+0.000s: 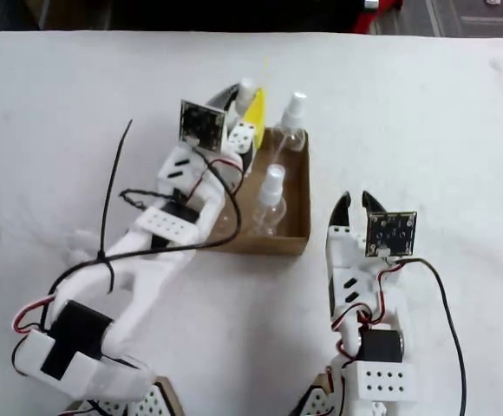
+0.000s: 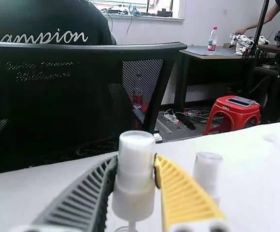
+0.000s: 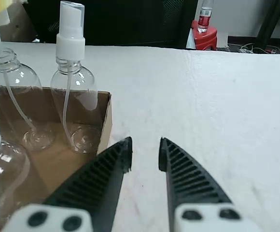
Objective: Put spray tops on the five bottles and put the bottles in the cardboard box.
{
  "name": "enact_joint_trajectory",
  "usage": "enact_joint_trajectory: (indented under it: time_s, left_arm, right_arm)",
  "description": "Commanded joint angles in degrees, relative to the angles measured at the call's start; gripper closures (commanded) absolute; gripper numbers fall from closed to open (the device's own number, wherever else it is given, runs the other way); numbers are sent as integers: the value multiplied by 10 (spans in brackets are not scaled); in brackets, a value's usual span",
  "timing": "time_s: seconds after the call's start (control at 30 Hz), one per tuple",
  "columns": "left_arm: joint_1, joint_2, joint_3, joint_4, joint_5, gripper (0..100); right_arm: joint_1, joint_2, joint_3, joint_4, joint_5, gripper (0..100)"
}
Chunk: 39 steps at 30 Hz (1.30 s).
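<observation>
**Third spray top going on, one bottle not accounted for**

The left tool (image 2: pixel 136 164) is gripping a white spray top (image 2: pixel 136 145) between its grey and yellow fingers. It is holding it above the open bottle (image 3: pixel 26 77), which is standing at about 11 o'clock inside the cardboard box (image 1: pixel 273 243). The dip tube (image 3: pixel 9 79) is already reaching down into this bottle, but the head is not yet sitting on the neck, so I judge this top as only half done.

The right tool (image 1: pixel 356 198) is resting on the table (image 1: pixel 425 113) just beside the box, at about 3 o'clock of it. Its jaws are standing a little apart and are holding nothing.

Two bottles in the box are already wearing their tops. The far bottle (image 1: pixel 291 128) is at about 1 o'clock and the near bottle (image 1: pixel 271 201) is toward 5 o'clock. So I am counting four bottles in the box, two finished, one in work and one only partly in view. The task is asking for five, so a good part seems to be left.

The left arm is covering the 9 o'clock side of the box in the high view, so I cannot tell if more bottles are standing there. In the right wrist view the near bottle is cut off at the edge. The left wrist view is showing only the rim of the open neck under the spray top.
</observation>
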Motion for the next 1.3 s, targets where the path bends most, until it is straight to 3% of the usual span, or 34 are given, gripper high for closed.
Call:
enact_joint_trajectory:
  time_s: [0.0, 0.47, 0.73, 1.03, 1.17, 1.27]
  left_arm:
    - [5, -29, 4, -38, -6, 980]
    - [7, -28, 17, -31, -10, 975]
    - [7, -34, 11, 54, 34, 753]
    - [7, -88, 17, 55, 40, 819]
    - [-7, -178, 28, 120, 40, 819]
    - [-26, -262, 25, 222, 41, 819]
  right_arm:
    - [3, 0, 5, -14, 7, 921]
    - [3, 0, 5, -14, 7, 921]
    - [3, 0, 5, -14, 7, 921]
    - [3, 0, 5, -14, 10, 921]
    - [2, 0, 5, -14, 33, 921]
    - [1, 0, 5, -14, 33, 921]
